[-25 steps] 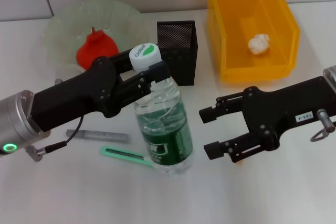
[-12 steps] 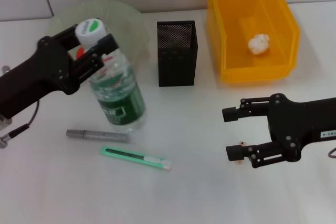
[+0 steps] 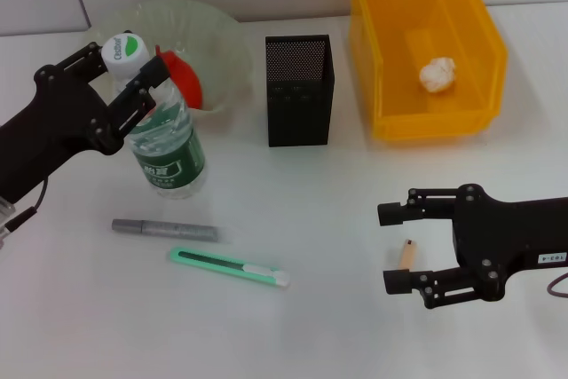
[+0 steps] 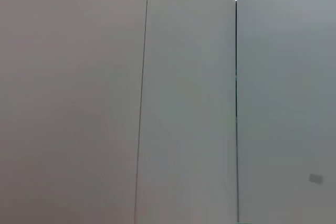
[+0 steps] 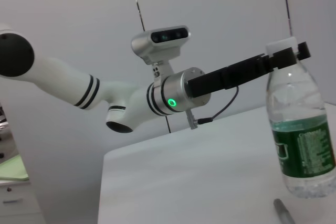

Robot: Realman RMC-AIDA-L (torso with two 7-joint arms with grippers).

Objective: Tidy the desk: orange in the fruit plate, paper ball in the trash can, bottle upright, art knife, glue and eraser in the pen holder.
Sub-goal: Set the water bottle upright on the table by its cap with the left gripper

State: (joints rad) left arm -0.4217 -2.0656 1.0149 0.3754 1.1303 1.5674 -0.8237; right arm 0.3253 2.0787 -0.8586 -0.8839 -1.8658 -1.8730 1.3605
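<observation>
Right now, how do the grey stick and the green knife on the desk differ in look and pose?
The grey stick is plain dark grey and round; the knife is flat, mint green with a white end. The stick lies nearly level across the head view; the knife slants, its white end nearer the robot. The stick lies closer to the bottle held by the left claw; the knife lies nearer the robot. Both are slim, lie flat on the desk, apart and untouched.

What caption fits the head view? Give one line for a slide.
Left gripper holds the bottle upright by its neck; right gripper open.
</observation>
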